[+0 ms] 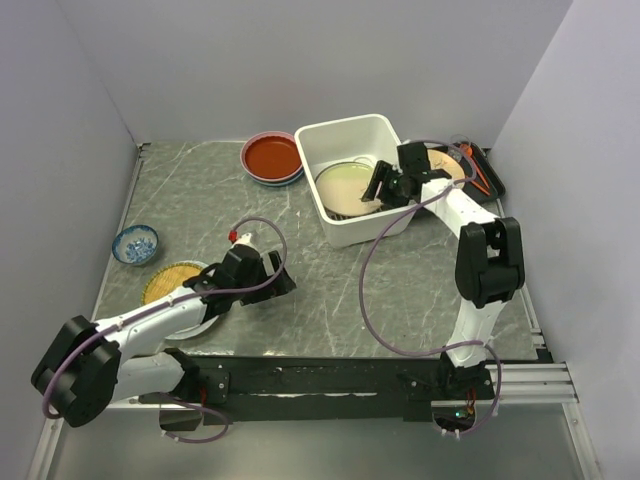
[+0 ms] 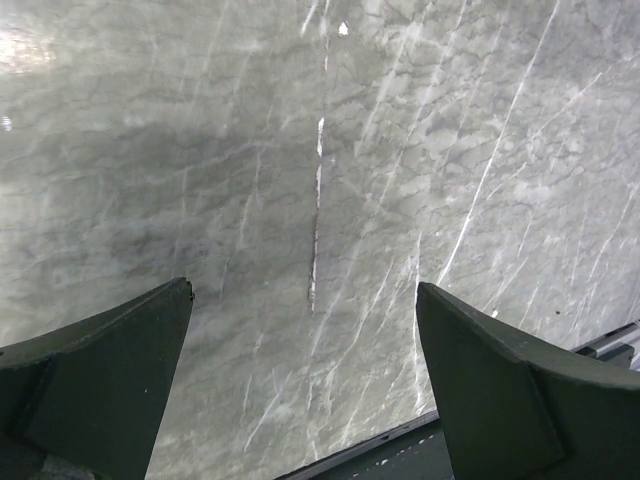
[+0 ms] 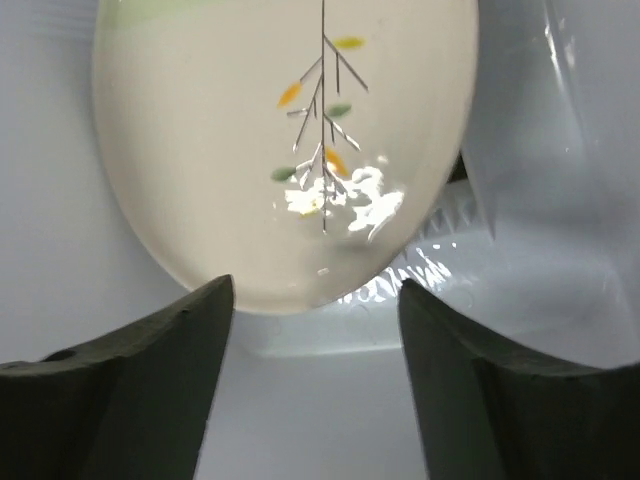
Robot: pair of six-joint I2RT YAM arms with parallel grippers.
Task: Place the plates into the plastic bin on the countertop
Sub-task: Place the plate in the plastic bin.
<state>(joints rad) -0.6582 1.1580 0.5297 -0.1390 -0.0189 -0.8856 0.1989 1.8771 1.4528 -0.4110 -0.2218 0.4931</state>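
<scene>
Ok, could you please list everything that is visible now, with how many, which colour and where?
plastic bin: one, white, far middle
cream plate: one, branch pattern, inside the bin
plate stack: red on top, blue rim beneath, count unclear, left of the bin
yellow plate: one, lattice, near left
white plate: one, partly under the yellow plate
bowl: one, blue patterned, left edge
black tray: one, far right, partly hidden
countertop: one, grey-green marble
left gripper: open, over bare countertop
right gripper: open, at the cream plate
</scene>
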